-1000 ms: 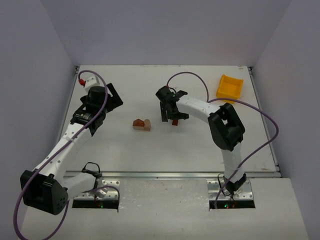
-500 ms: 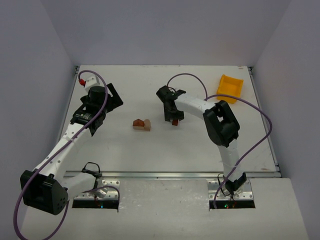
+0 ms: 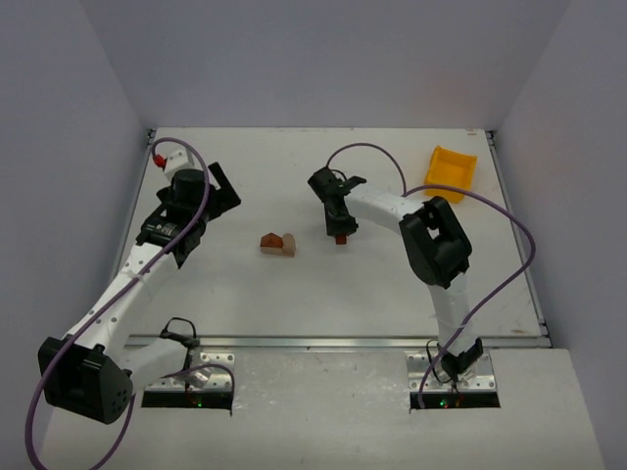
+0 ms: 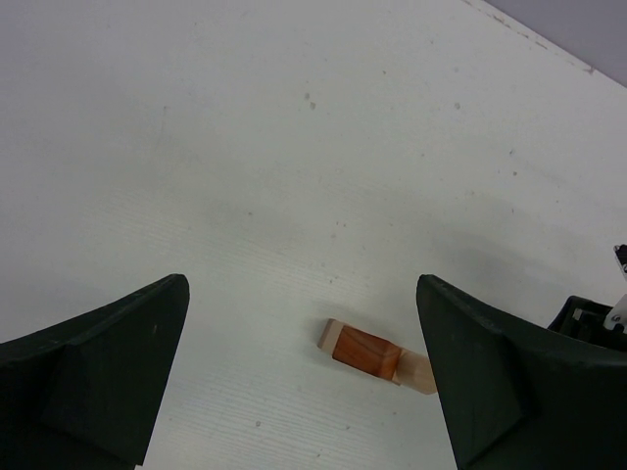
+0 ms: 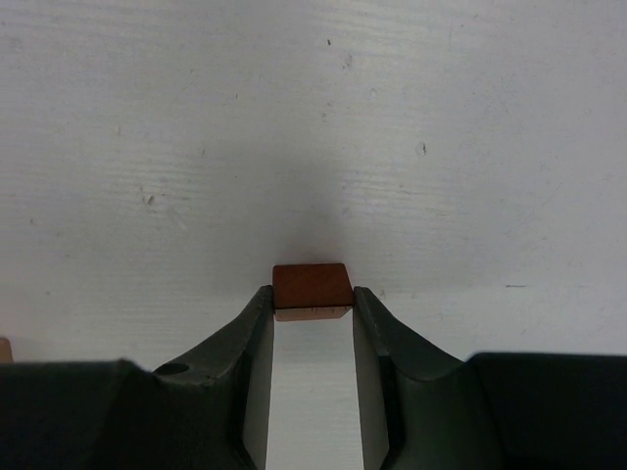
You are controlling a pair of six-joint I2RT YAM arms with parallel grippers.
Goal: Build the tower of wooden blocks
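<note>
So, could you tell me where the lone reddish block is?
Top view: the block is in the right gripper's jaws, right of the cluster, table centre.

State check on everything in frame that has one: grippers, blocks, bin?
left gripper: open, empty.
right gripper: shut on the red block.
red block: pinched in the right gripper, apart from the block cluster.
block cluster: pieces touching, on the table, no gripper on it.
yellow bin: upright, looks empty.

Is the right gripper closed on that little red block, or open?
Closed on it. In the right wrist view the right gripper has both fingers pressed against the sides of the red block.
</note>
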